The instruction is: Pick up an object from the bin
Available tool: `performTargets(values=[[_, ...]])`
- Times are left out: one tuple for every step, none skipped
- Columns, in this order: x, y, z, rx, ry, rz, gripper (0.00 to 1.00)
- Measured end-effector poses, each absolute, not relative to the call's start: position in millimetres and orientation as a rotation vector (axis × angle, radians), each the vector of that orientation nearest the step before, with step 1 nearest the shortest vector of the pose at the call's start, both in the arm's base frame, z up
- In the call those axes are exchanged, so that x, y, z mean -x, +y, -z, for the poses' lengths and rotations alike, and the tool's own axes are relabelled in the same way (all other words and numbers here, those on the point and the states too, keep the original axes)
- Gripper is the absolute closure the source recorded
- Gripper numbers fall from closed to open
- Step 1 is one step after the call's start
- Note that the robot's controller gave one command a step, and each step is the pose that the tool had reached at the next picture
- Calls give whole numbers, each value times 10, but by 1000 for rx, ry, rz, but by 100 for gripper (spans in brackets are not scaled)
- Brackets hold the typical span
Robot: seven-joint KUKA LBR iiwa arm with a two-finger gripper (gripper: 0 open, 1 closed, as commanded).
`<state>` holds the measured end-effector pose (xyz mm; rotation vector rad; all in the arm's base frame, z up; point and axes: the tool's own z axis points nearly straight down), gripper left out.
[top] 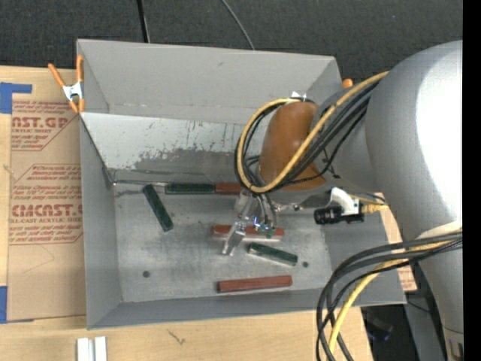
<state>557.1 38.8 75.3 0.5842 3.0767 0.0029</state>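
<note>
Hanging where, that hand (pixel 244 235)?
Mid-bin, low over a short red-brown stick (pixel 219 230) lying flat. Open or closed: cannot tell.
Crowded around it?
Just beside, frontward, a green stick (pixel 272 254); near the front wall, a longer red stick (pixel 254 283). Bare floor of bin (pixel 143 262) leftward, with a slanted stick (pixel 158 207), dark green, well apart.

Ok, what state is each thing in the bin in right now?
Gripper: down over the middle brown stick.
Middle brown stick: flat, partly hidden.
Front brown stick: flat, clear of the gripper.
Green stick by gripper: flat, slanted.
Left green stick: flat, slanted.
Back green stick: flat, lying crosswise.
</note>
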Motion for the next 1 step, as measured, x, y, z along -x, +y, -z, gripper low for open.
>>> performTargets(values=[[-5408, 337, -788, -720, 3025, -20, 100]])
